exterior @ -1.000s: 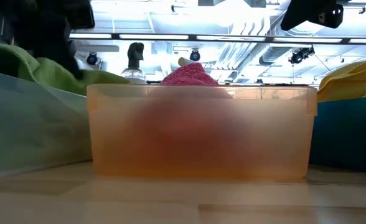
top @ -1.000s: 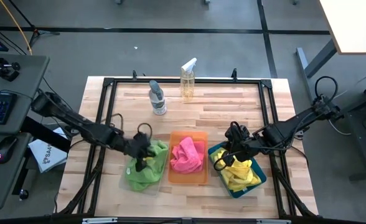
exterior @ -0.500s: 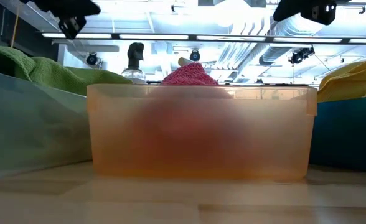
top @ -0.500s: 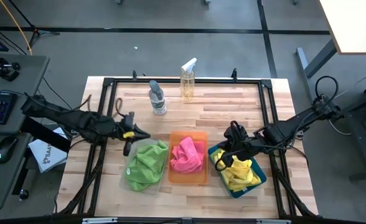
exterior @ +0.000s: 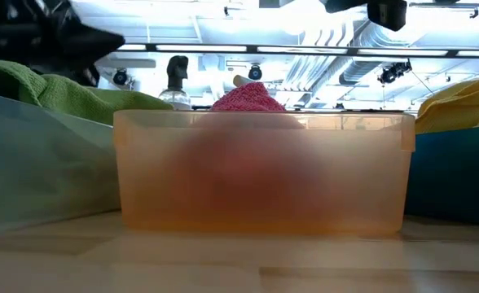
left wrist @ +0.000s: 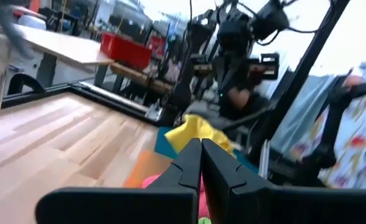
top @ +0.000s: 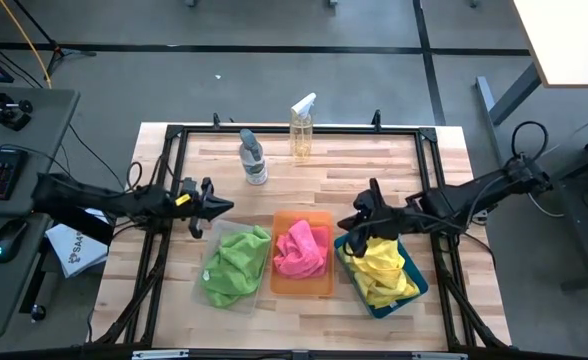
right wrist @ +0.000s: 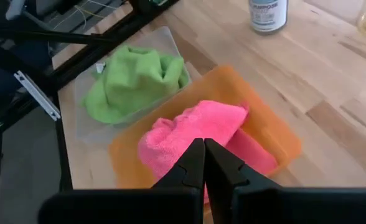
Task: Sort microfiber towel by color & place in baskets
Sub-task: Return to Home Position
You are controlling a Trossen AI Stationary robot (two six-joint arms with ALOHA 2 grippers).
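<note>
Behind orange basket (top: 326, 290), bottle (top: 254, 160), label illegible

"PURPOSE" on the spray bottle (right wrist: 267, 14)

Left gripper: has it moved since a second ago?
Yes. In the high view the left gripper was over the clear bin; now it sits shut beyond the bin's back-left corner, toward the table's left edge.

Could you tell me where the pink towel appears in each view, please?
High view: pink towel in the middle, orange basket.
Low view: its top above that basket's rim.
Left wrist view: a sliver beside the left gripper.
Right wrist view: beyond the right gripper.
Landmark: the orange basket.
</note>
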